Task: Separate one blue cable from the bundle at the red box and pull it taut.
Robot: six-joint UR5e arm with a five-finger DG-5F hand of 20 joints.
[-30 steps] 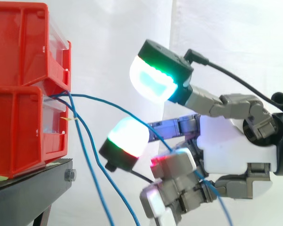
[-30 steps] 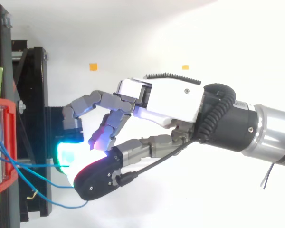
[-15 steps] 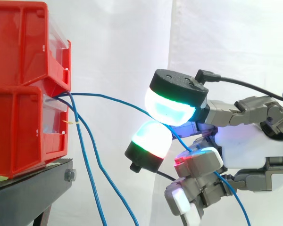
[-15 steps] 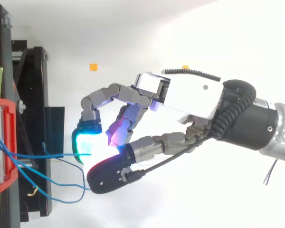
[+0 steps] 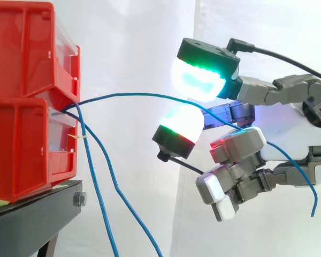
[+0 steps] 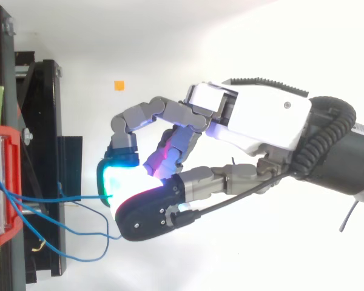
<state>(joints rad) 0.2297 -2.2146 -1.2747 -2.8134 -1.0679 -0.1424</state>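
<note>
White curtain behind; out from the red bins [image 5: 21, 134], one blue cable [image 5: 134, 95] runs into the hand's [image 6: 261, 121] tight pinch.

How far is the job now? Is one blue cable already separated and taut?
Done: one blue cable is lifted apart from the other blue cables hanging from the red bins. In hand: the hand has its fingers closed round it. Left: it bows in an arc, so it is not yet taut.
</note>
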